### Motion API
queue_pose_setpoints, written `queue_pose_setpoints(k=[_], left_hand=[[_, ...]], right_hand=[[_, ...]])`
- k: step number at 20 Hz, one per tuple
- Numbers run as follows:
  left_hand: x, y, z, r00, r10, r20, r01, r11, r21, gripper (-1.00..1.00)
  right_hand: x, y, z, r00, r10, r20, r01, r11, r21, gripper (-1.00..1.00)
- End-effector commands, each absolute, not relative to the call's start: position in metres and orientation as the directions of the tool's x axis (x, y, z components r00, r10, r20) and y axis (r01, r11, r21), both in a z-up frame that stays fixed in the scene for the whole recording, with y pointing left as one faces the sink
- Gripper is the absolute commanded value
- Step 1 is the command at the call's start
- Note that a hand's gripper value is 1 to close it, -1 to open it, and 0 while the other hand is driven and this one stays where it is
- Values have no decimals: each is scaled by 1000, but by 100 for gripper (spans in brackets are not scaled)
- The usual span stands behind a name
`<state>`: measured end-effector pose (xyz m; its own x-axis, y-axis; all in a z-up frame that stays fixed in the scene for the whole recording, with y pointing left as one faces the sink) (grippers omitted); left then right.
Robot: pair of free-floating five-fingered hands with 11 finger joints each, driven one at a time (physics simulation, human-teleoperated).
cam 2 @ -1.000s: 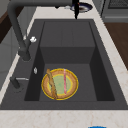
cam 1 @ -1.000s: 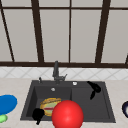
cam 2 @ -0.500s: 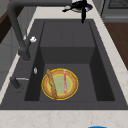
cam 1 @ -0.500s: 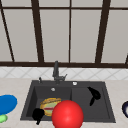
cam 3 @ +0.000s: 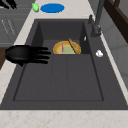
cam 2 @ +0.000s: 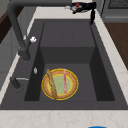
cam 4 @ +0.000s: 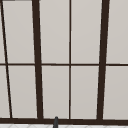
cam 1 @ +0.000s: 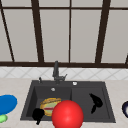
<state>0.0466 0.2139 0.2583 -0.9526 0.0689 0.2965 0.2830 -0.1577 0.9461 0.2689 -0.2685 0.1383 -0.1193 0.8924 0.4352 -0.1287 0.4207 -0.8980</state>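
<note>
Front view: right hand, fingers straight and spread, hovers over the sink's right half. Left hand, fingers unclear, sits at the sink's front-left, beside the plate in the basin.

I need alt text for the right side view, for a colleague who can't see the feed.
A black hand with straight fingers hovers over the left edge of a dark sink. A yellow plate with a wooden stick and a pink strip on it lies in the far basin. A blue dish sits on the counter beyond, with the faucet at right.
</note>
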Motion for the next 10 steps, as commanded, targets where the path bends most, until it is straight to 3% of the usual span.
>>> queue_pose_setpoints(k=[1, 10], left_hand=[[47, 214, 258, -953, 69, 296, 283, -158, 946, 0], [47, 214, 258, -953, 69, 296, 283, -158, 946, 0]], right_hand=[[246, -271, 138, -75, 907, 415, -116, 406, -907, -100], [187, -271, 137, -27, 923, 384, -101, 379, -920, -100]])
